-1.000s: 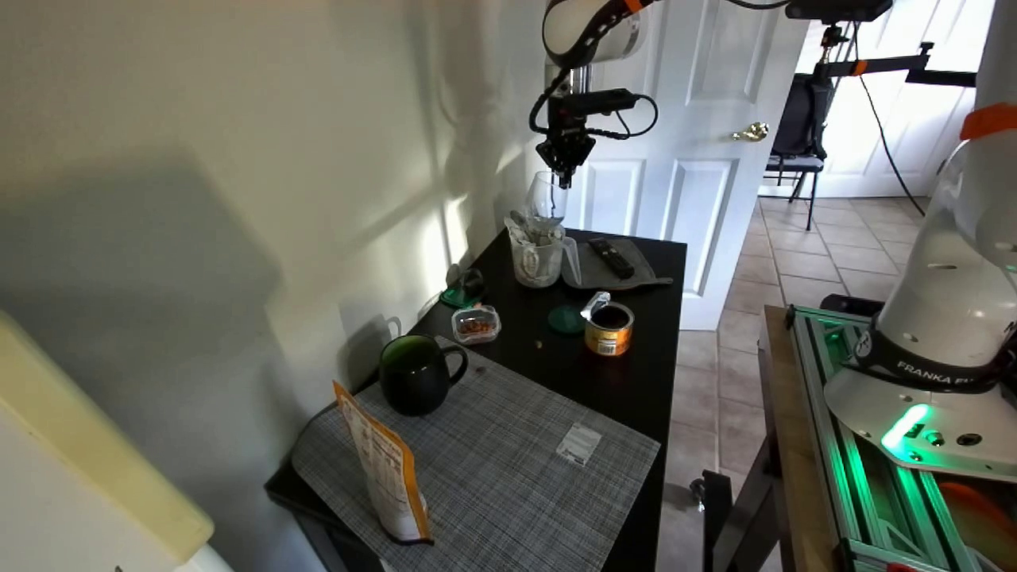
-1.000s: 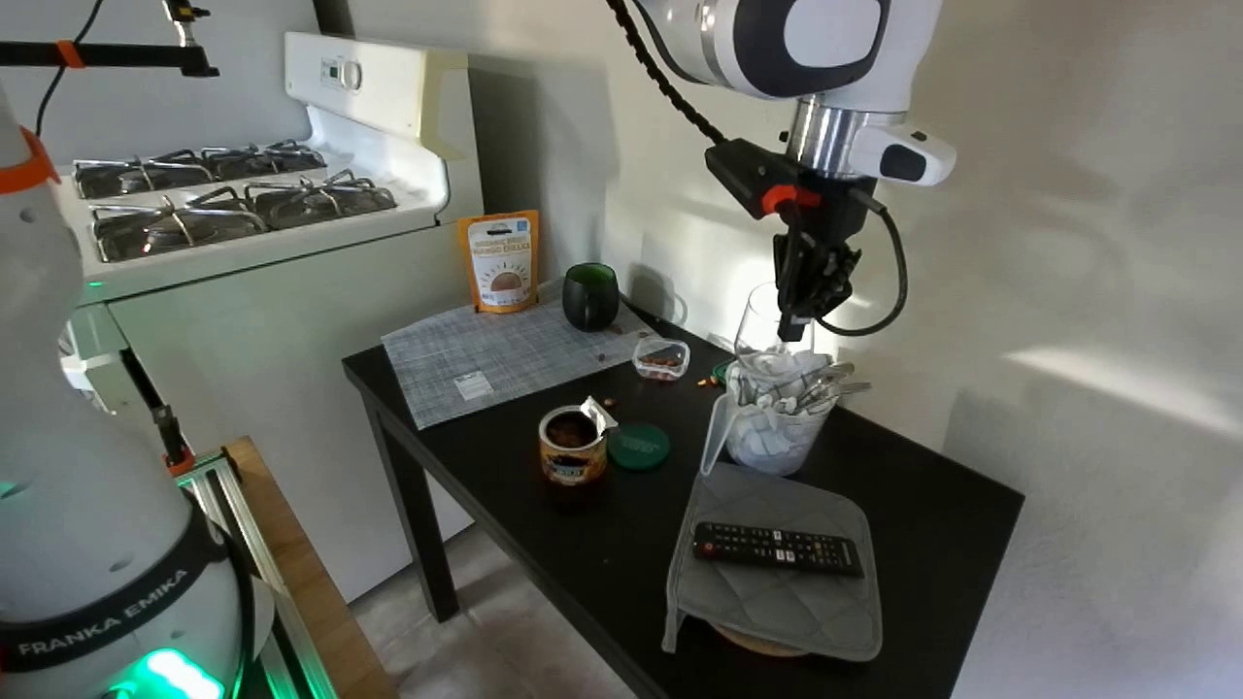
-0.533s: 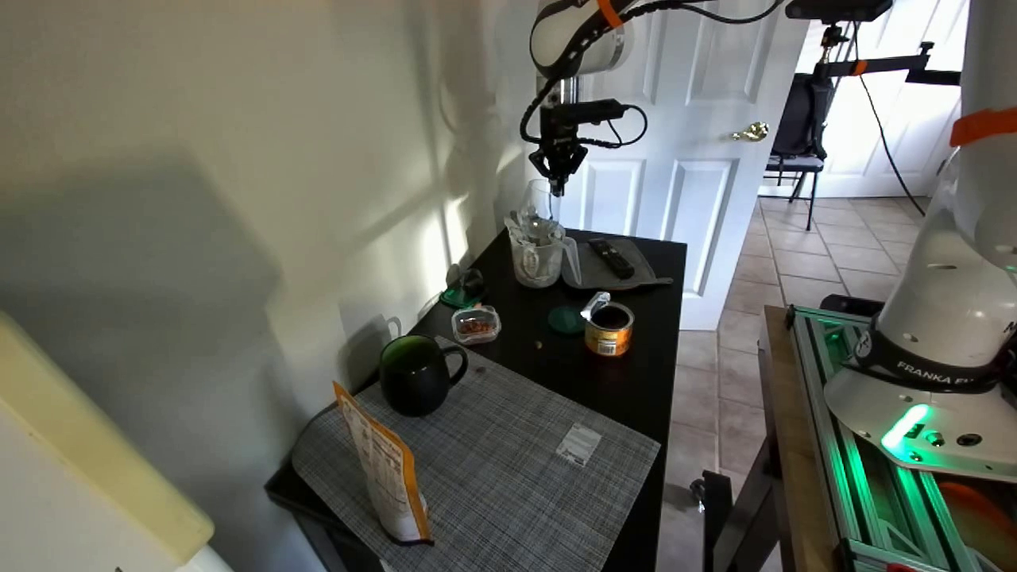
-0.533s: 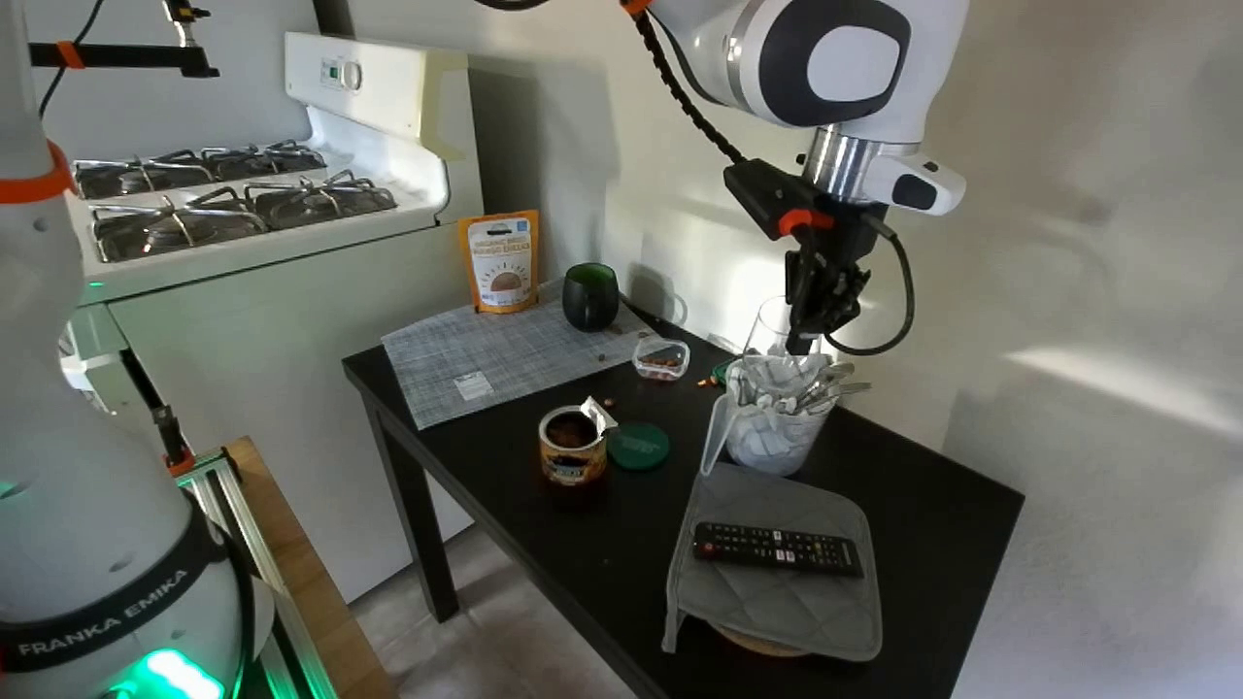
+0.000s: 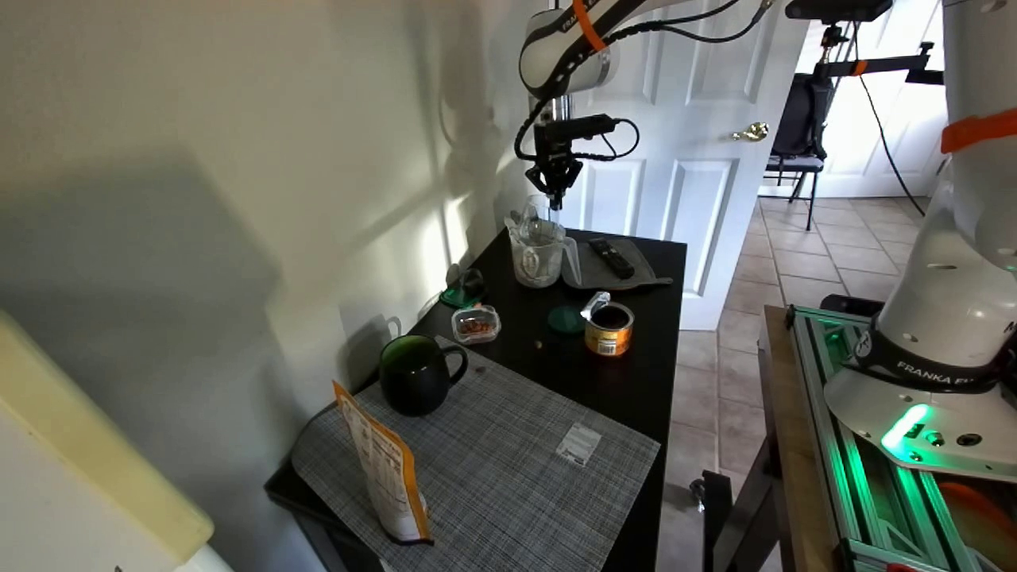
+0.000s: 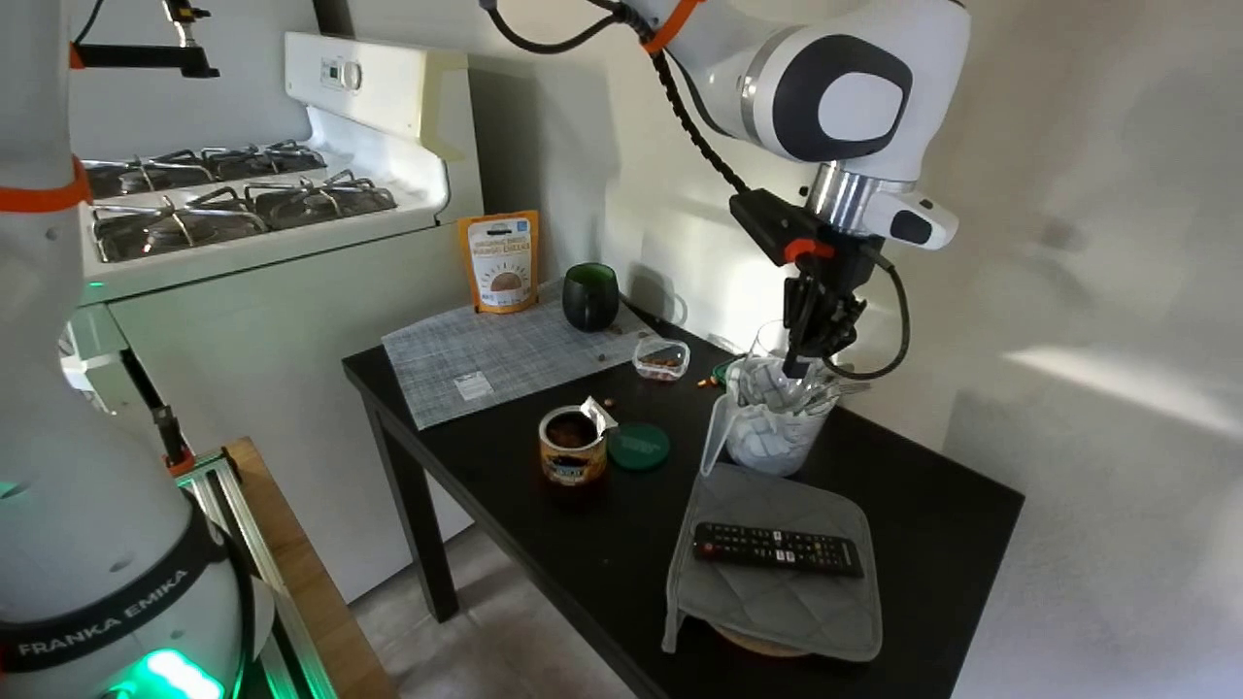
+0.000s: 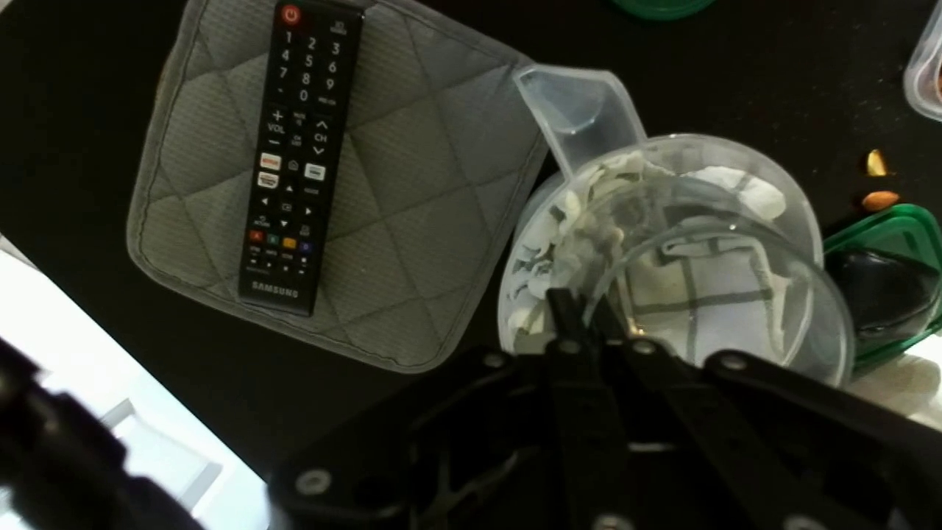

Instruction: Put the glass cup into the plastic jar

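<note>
Holds the glass cup by its rim in the clamped gripper, now lower at the mouth of the plastic jar, suggesting insertion underway

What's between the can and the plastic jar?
In an exterior view, a round green lid lies between the opened can and the plastic jar; the foil flap juts toward it.
</note>
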{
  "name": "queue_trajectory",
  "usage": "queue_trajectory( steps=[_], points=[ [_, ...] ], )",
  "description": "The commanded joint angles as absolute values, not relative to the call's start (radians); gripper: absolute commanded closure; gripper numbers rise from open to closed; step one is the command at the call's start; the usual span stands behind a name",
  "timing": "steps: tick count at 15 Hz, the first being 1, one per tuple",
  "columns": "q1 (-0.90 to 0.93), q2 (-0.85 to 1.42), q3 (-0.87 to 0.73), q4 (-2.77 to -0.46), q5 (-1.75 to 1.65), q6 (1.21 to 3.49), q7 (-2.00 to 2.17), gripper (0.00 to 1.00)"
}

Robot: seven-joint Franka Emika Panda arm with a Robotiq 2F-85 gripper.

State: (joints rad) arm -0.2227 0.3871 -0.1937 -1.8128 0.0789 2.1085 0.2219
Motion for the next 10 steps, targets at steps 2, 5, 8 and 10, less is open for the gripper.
queue_trajectory(
  steps=[2,5,8,10],
  points=[
    [-0.212,0.431,-0.204,-1.775,0.061,2.086,0.244,0.99],
    [-0.205,0.448,-0.207,-1.760,0.043,2.064,0.255,0.99],
    [-0.202,0.464,-0.206,-1.739,0.032,2.023,0.261,0.99],
    [-0.202,0.474,-0.205,-1.722,0.034,1.998,0.264,0.70]
  ],
)
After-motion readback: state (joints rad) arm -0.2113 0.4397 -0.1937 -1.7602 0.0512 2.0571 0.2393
